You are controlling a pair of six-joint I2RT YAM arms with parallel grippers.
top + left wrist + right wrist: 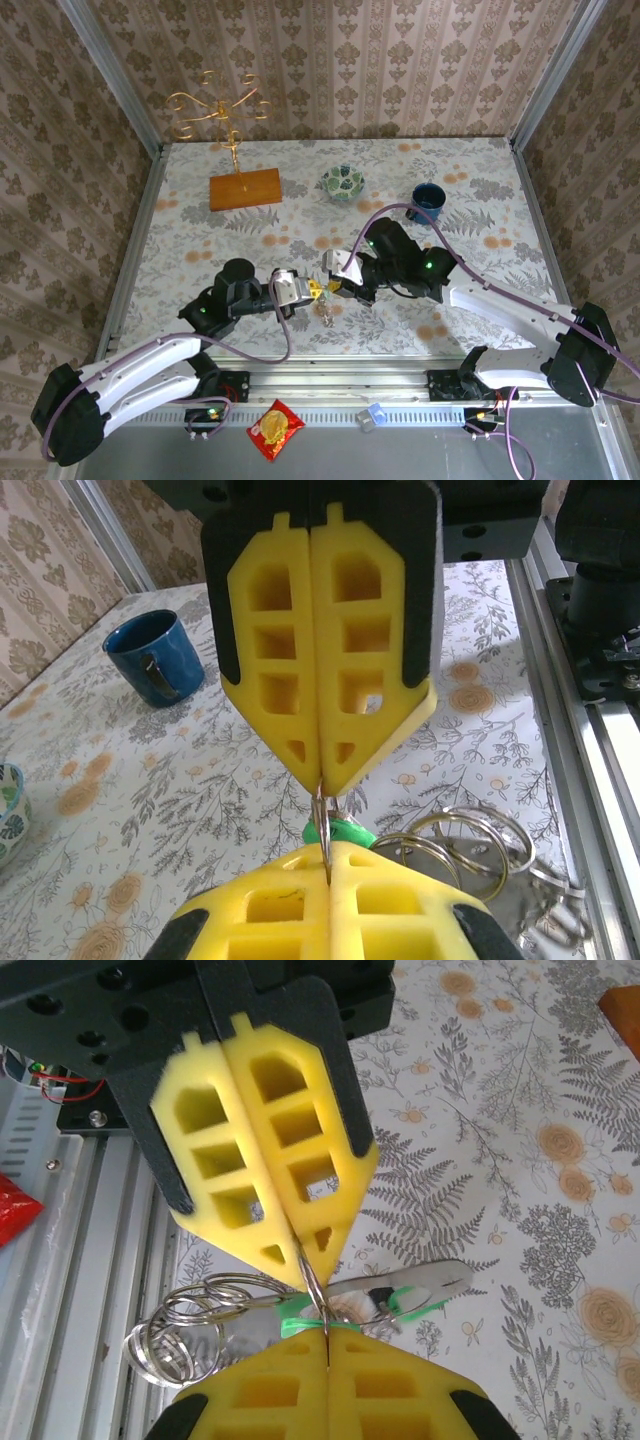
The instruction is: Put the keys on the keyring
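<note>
Yellow fingers (250, 1160) half hide green key (420, 1303)

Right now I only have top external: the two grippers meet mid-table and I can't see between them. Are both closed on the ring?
Observer: Yes. The left wrist view shows the left gripper and right gripper both shut, tip to tip, pinching one thin wire loop of the keyring.
Operator: Where's a key?
Observer: The right wrist view shows a green-headed key right at the pinch, its silver blade pointing sideways. I can't tell if it's threaded on.
Operator: Rest of the ring?
Observer: Several silver loops fan out beside the fingertips, outside both grips.
</note>
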